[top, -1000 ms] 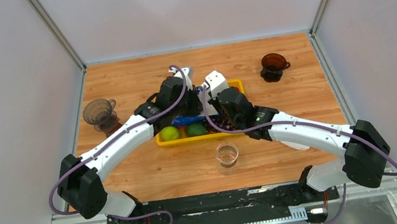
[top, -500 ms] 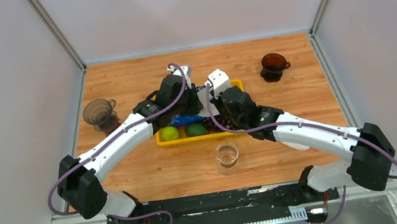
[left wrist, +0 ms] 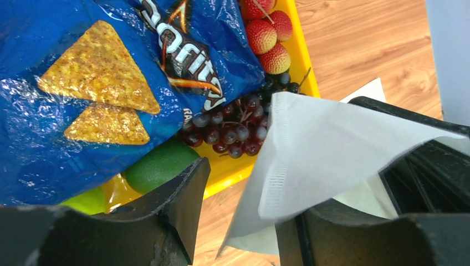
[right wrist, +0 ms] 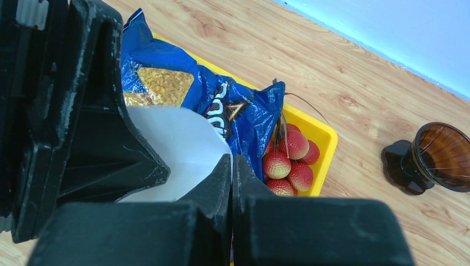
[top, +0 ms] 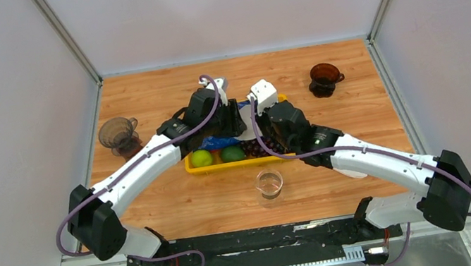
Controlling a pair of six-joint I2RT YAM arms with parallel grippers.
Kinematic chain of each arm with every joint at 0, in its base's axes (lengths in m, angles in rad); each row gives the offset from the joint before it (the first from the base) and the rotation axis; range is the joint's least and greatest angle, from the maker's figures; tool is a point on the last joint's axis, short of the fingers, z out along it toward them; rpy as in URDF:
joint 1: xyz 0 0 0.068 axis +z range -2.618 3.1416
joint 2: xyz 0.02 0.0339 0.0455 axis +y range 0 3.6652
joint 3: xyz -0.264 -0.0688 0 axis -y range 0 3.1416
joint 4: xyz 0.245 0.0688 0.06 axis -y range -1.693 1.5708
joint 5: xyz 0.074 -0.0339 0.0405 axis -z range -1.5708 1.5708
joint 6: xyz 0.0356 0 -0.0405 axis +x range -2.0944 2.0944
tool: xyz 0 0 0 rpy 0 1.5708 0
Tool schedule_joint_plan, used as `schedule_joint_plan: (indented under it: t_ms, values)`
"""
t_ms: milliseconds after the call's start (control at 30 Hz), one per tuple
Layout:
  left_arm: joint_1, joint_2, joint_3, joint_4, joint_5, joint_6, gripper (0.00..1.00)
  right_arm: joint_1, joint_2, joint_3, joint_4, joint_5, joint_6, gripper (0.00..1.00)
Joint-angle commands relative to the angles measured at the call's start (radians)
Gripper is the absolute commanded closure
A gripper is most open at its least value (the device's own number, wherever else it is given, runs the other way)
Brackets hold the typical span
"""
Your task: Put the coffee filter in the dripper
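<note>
Bench (top: pixel 180 206): both arms meet above its middle. I read this as a hand-over in the air, so finish it before you travel.
Yellow tray (top: pixel 223 165): it sits right under the work, holding a chip bag (left wrist: pixel 83 66) and fruit. Lift clear of it first so that nothing drags.
Left gripper (left wrist: pixel 244 199): the jaws are spread and grip nothing, and the coffee filter (left wrist: pixel 327 149) lies against one finger. Back straight away from the paper so that finger does not snag it.
Right gripper (right wrist: pixel 231 166): the jaws are pressed together, pinching the filter's edge. Don't loosen this pinch on the way.
Drippers: the brown dripper (top: pixel 325 78) stands well apart at the far right, and the smoky dripper (top: pixel 119 133) well apart at the far left. I cannot tell which one is meant, but the brown one is on the holding arm's side.
Coffee filter: it hangs in the air over the tray between the two grippers, partly open. It looks limp, so move slowly. It probably needs to open into a cone to seat.
Glass cup (top: pixel 269 182): it stands near the tray's front, so route away from it.
</note>
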Motion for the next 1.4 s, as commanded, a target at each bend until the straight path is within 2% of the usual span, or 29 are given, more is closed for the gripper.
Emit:
schedule_joint_plan:
  t_ms: [0, 133, 267, 333, 467, 533, 633, 700, 967, 1133, 1300, 1367]
  values:
    - [0.003, -0.056, 0.028, 0.008, 0.039, 0.007, 0.41, -0.005, -0.029, 0.008, 0.012, -0.009, 0.028, 1.00]
    - [0.003, -0.098, 0.007, 0.001, 0.011, 0.005, 0.36, -0.006, -0.043, 0.002, 0.009, -0.013, 0.053, 1.00]
    - [0.003, -0.138, -0.019, 0.014, -0.035, 0.004, 0.36, -0.006, -0.057, 0.001, 0.003, -0.037, 0.083, 1.00]
    - [0.003, -0.147, -0.023, 0.016, -0.048, 0.003, 0.39, -0.006, -0.062, 0.000, 0.001, -0.050, 0.087, 1.00]
    - [0.003, -0.148, -0.025, 0.014, -0.068, 0.000, 0.51, -0.007, -0.067, -0.004, -0.003, -0.041, 0.091, 1.00]
    - [0.003, -0.145, -0.025, 0.013, -0.073, 0.001, 0.59, -0.005, -0.070, -0.007, -0.005, -0.030, 0.097, 1.00]
    - [0.003, -0.139, -0.022, 0.004, -0.091, 0.001, 0.77, -0.006, -0.074, -0.009, -0.006, -0.017, 0.100, 1.00]
    - [0.003, -0.137, -0.021, -0.001, -0.101, 0.006, 0.85, -0.006, -0.077, -0.011, -0.005, 0.004, 0.101, 1.00]
    - [0.003, -0.153, -0.028, -0.026, -0.125, 0.075, 0.94, -0.006, -0.087, -0.013, -0.016, 0.054, 0.093, 1.00]
    - [0.004, -0.165, -0.033, -0.008, -0.110, 0.100, 0.96, -0.005, -0.096, -0.009, -0.017, -0.063, 0.097, 0.96]
    - [0.003, -0.163, -0.034, 0.019, -0.056, 0.085, 1.00, -0.006, -0.077, 0.021, -0.009, -0.220, 0.132, 0.83]
    - [0.004, -0.162, -0.036, 0.021, -0.064, 0.069, 1.00, -0.007, -0.061, 0.044, 0.001, -0.270, 0.145, 0.74]
